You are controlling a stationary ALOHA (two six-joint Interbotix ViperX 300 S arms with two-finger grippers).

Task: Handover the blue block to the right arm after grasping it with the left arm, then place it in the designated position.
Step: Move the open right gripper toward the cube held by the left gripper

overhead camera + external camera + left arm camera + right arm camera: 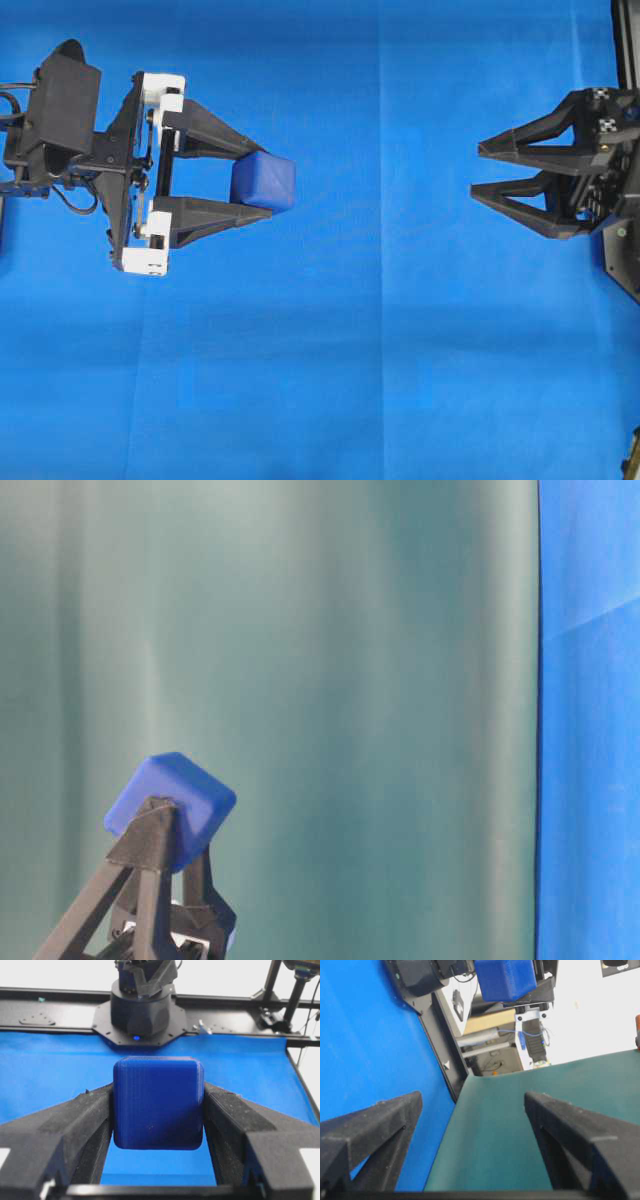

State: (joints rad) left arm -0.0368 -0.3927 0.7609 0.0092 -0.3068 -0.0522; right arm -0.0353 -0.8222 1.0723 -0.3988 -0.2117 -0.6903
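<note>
Clamped between the two black fingers [75, 1130] of the left tool [262, 183], the blue block [158, 1102] fills the left wrist view, one pad pressed flat to each side face and the front face left bare. From above, the block sits at the very fingertips, beyond the white brackets [160, 95], and the low side view shows it lifted off the blue cloth [330, 380], slightly tilted. That puts it above the left half of the tabletop, nearer the far edge than the near one as the overhead view frames them.

Across the middle, the right tool [480, 170] hangs near the right edge with its fingers spread wide and nothing between them. Its tips point toward the block, but the two tools are well apart. In the right wrist view the block appears high in the frame, above and somewhat right of the gap between the spread fingers, so the right tool looks not yet lined up with it.

Judging by this, the grasp and lift by the left arm are done and the handover is the step in hand. Next, the right tool needs to close the gap and bring its fingers around the block's free faces, turned so they clear the left fingers, then shut before the left tool lets go. No marked placing spot is visible on the cloth.
</note>
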